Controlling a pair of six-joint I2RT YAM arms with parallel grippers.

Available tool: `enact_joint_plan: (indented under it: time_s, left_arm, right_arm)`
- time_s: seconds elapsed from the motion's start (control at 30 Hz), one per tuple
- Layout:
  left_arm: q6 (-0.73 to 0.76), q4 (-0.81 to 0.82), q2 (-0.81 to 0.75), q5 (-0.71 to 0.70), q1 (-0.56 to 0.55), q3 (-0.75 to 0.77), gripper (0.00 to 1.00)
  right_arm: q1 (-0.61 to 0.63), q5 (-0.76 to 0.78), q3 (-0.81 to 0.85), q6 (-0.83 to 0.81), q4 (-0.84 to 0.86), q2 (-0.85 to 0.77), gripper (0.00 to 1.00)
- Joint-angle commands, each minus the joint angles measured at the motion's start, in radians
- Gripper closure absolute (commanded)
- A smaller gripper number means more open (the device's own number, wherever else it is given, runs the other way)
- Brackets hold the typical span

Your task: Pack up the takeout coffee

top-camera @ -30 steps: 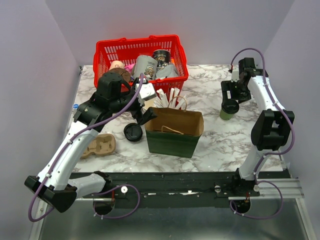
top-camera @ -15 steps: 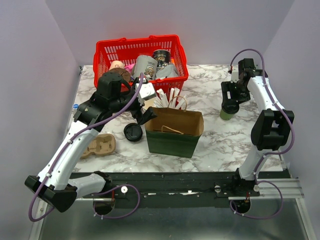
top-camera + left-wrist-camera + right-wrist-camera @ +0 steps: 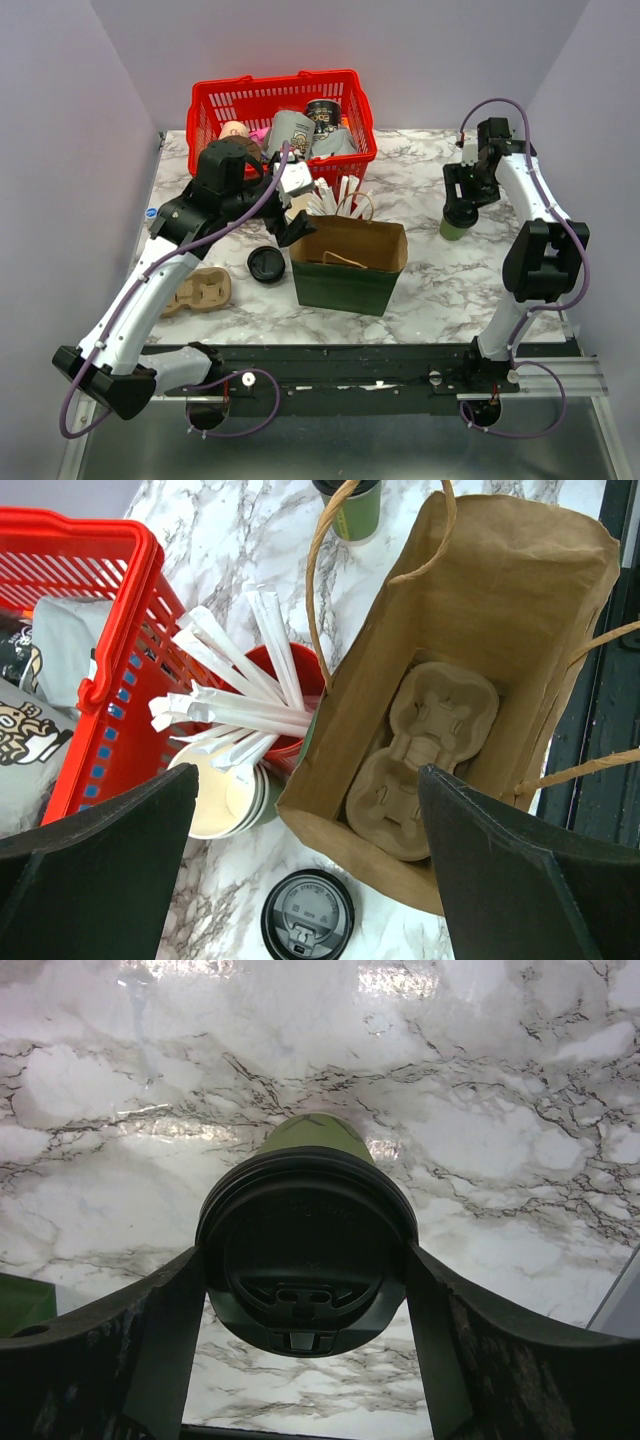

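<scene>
Right claw [image 3: 305, 1305] is clamped on the takeout coffee [image 3: 452, 230], fingers [image 3: 150, 1350] snug against both sides of its black lid [image 3: 300, 1245]. The cup's upright at the right side of the bench [image 3: 430, 285], lid up, long axis vertical. Left claw [image 3: 308, 780] gapes wide over the paper bag [image 3: 350, 265], holding nothing.

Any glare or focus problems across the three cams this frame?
Right wrist: glare patches on the marble table at the top edge; takeout coffee lid reads clearly, fingers dark and soft. Left wrist: fingers blurred and unlit, bag interior sharp. Top external: even light, no obvious glare.
</scene>
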Motion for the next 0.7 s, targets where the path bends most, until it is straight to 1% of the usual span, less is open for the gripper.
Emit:
enact_joint_plan:
  time_s: [0.0,0.1,0.23,0.37,0.43,0.47,0.57,0.6,0.67]
  left_arm:
    - [0.006,0.018,0.027,0.049,0.004,0.053,0.02]
    - [0.021,0.009,0.048,0.08,0.005,0.081,0.02]
    - [0.056,-0.031,0.099,0.178,0.004,0.121,0.02]
    - [0.11,-0.043,0.142,0.217,-0.005,0.13,0.02]
    - [0.139,-0.056,0.168,0.218,-0.012,0.136,0.02]
    - [0.156,-0.074,0.178,0.223,-0.015,0.145,0.02]
    - [0.223,-0.134,0.223,0.23,-0.021,0.18,0.06]
    - [0.24,-0.151,0.249,0.237,-0.022,0.191,0.08]
    - [0.279,-0.19,0.272,0.243,-0.027,0.216,0.12]
  right_arm:
    - [-0.006,-0.05,-0.046,-0.051,-0.04,0.005,0.28]
    - [-0.006,-0.044,-0.036,-0.08,-0.049,-0.014,0.32]
    - [-0.006,-0.047,-0.017,-0.118,-0.068,-0.059,0.36]
    - [-0.006,-0.075,-0.008,-0.126,-0.091,-0.129,0.39]
    - [-0.006,-0.095,-0.009,-0.138,-0.109,-0.174,0.41]
    - [-0.006,-0.104,-0.009,-0.146,-0.118,-0.191,0.44]
    - [-0.006,-0.145,0.004,-0.187,-0.155,-0.248,0.65]
    - [-0.006,-0.162,0.012,-0.218,-0.178,-0.26,0.77]
    - [-0.006,-0.227,0.024,-0.244,-0.186,-0.315,0.89]
